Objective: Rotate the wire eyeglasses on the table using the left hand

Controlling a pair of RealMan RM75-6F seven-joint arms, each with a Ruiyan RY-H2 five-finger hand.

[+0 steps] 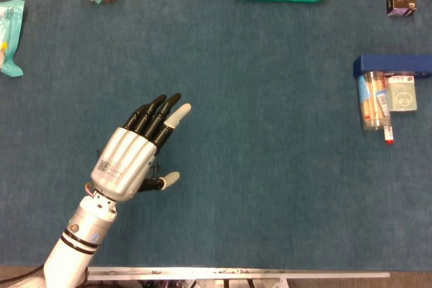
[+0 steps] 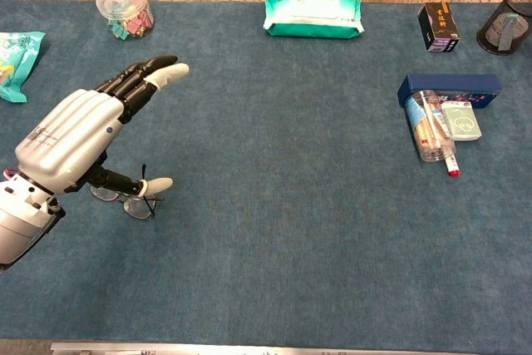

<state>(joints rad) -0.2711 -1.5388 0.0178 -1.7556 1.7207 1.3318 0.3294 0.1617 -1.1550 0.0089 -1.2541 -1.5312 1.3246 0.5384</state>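
We hold our left hand (image 2: 71,139) flat and spread over the wire eyeglasses (image 2: 125,199), gripping nothing, thumb lowered beside the frame, seemingly to nudge it round.

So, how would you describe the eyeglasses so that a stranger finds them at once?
Start from the blue table and go to its near left part, where the robot's left hand hovers. The wire eyeglasses lie flat just under its thumb. Nothing else nearby is so thin: dark wire rims with clear lenses.
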